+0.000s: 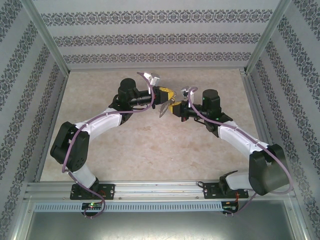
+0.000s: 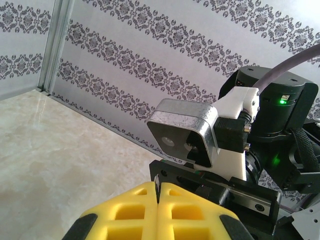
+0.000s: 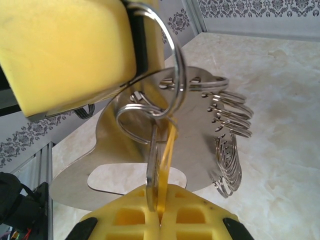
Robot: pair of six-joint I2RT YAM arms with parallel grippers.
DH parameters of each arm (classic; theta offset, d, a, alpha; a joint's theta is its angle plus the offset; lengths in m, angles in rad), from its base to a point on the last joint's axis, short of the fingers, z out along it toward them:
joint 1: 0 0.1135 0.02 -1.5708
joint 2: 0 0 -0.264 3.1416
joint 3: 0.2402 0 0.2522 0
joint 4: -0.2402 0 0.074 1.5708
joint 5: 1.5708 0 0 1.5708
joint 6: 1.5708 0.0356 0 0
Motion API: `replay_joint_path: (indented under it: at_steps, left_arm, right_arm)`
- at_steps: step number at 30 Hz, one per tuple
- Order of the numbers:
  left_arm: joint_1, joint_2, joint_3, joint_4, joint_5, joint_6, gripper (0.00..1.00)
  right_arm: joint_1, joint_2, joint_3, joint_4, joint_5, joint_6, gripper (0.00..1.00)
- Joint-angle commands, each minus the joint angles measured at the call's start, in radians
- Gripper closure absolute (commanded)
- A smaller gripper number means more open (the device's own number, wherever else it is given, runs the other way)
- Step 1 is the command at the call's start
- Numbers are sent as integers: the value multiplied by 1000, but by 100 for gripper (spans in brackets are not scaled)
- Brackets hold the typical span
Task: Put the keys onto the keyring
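Jaws first: the left jaws are fully closed, pinching the keyring [image 3: 172, 60] by the top of its loop, up in the air over mid tabletop [image 1: 150, 150]. The right jaws are fully closed on the key [image 3: 169, 150], which is edge-on with its long axis running up to the loop directly above. Whether it is threaded, I cannot tell. The flat metal plate with rings [image 3: 230, 135] along its edge hangs alongside. Both forearms reach inward, tips almost meeting.

The left pincer [image 2: 157, 194] sits at the bottom edge with its two yellow fingers [image 2: 125, 215] pressed together. A dark metal sliver [image 2: 156, 184] pokes up from the seam at their tips. Just beyond stands the other arm's silver camera housing [image 2: 182, 131] on a white bracket [image 2: 235, 107], beside a black motor [image 2: 280, 107] with a green light. The pale marbled counter [image 2: 55, 150] lies to the left, below a patterned wall [image 2: 150, 45].
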Motion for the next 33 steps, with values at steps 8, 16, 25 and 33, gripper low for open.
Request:
replay_joint_path:
  at_steps: [8, 16, 25, 33]
  left_arm:
    - [-13, -24, -28, 128, -20, -34, 100]
    - [-13, -16, -29, 151, -18, -49, 100]
    - [-14, -15, -62, 199, -48, -65, 100]
    - [-13, -17, -94, 255, -98, -82, 100]
  right_arm:
    - [-43, -103, -103, 64, 23, 49, 63]
    - [-104, -269, -235, 45, 116, 88, 59]
    - [-122, -376, -273, 84, 390, 217, 47]
    - [-122, -293, -212, 153, 359, 319, 44]
